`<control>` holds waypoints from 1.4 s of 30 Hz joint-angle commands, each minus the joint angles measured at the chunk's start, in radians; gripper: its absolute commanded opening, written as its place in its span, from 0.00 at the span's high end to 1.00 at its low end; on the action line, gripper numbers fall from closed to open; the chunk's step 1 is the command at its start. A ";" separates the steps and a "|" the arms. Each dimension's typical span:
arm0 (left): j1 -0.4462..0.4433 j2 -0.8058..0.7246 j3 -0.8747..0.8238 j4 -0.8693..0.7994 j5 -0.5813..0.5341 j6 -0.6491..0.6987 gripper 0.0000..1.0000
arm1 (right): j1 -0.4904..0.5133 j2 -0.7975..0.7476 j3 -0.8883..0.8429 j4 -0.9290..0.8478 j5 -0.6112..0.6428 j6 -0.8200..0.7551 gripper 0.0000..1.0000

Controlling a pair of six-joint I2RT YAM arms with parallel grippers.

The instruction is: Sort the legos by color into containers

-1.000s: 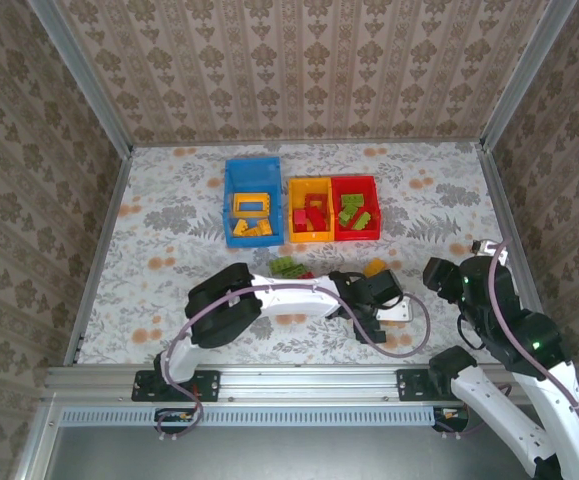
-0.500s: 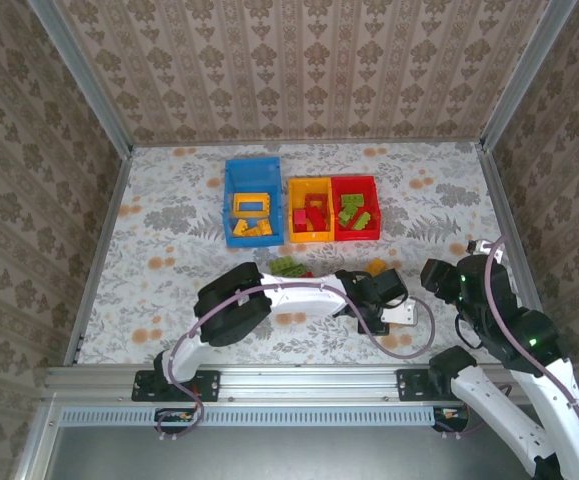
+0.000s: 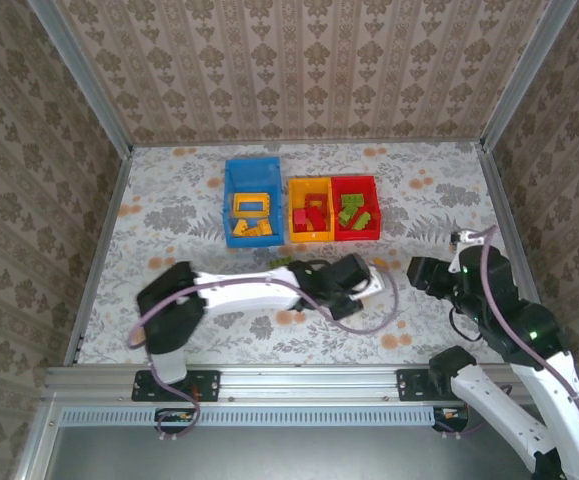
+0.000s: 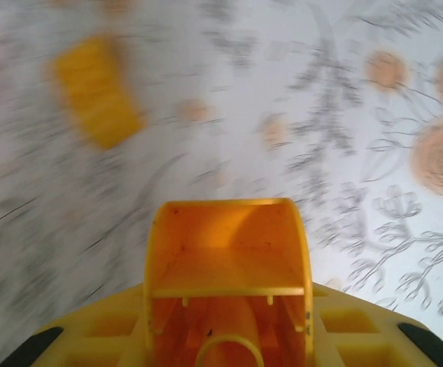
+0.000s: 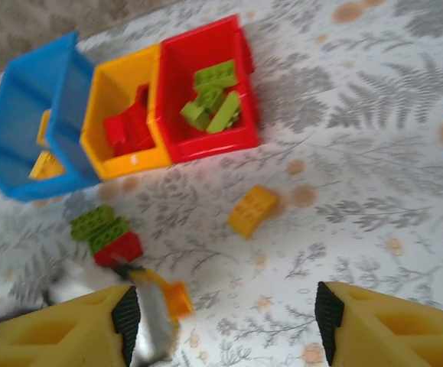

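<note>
Legos [image 5: 215,95] lie mostly in the bins: yellow ones in the blue bin [image 3: 254,241], red in the yellow-orange bin [image 3: 310,238], green in the red bin [image 3: 357,237]. We find one orange brick [image 4: 225,252] clamped between the jaws of the left gripper [image 4: 229,345], its hollow underside facing the wrist camera. A yellow brick [image 5: 253,210], green bricks [image 5: 99,223] and a red brick [image 5: 122,248] lie loose ahead of the right gripper [image 5: 227,313], whose jaws stand apart and empty. Against a second ago, the left arm has swung leftward, toward the bins.
</note>
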 commanded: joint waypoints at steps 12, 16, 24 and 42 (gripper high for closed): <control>0.712 -0.334 -0.039 -0.233 0.139 -0.435 0.71 | 0.519 0.373 -0.007 0.475 0.093 -0.020 0.38; 0.764 -0.183 0.082 -0.262 0.221 -0.448 0.71 | 0.604 0.477 0.014 0.626 0.132 -0.060 0.38; 0.814 0.080 0.230 -0.248 0.282 -0.524 0.71 | 0.640 0.618 0.101 0.684 0.143 -0.064 0.38; 0.825 0.146 0.288 -0.221 0.299 -0.576 0.38 | 0.625 0.593 0.018 0.648 0.183 -0.037 0.30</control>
